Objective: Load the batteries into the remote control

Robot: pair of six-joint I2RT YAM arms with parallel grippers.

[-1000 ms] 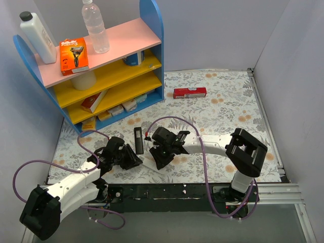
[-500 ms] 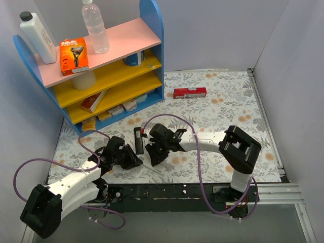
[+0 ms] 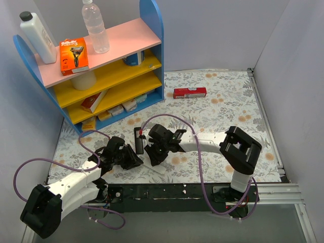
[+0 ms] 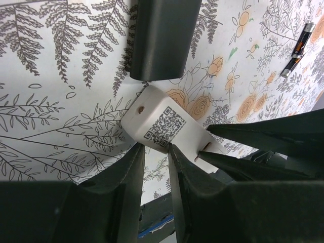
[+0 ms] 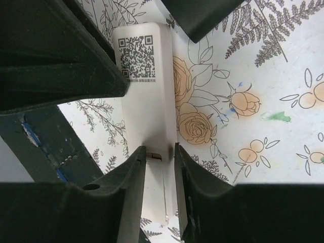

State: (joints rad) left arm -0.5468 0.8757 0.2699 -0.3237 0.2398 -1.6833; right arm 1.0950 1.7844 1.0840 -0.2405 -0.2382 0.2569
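Observation:
The white remote control (image 3: pixel 158 167) with a QR label lies between both grippers near the front edge. My right gripper (image 5: pixel 160 150) is shut on its long sides, just by the small latch on the remote control (image 5: pixel 149 101). My left gripper (image 4: pixel 156 150) is almost closed. Its tips rest against the label end of the remote control (image 4: pixel 162 121), with only tabletop showing in the slim gap. Two thin batteries (image 4: pixel 298 46) lie on the cloth further off. In the top view the left gripper (image 3: pixel 133 161) and right gripper (image 3: pixel 152 159) stand close together.
A black remote-shaped bar (image 3: pixel 137 140) lies just behind the grippers. The blue shelf unit (image 3: pixel 101 66) stands at the back left and a red box (image 3: pixel 190 92) lies at the back centre. The dark front rail (image 3: pixel 167 192) runs just below the remote.
My right gripper has shifted left toward the left gripper, while the white remote has stayed about where it was. The left arm has barely moved.

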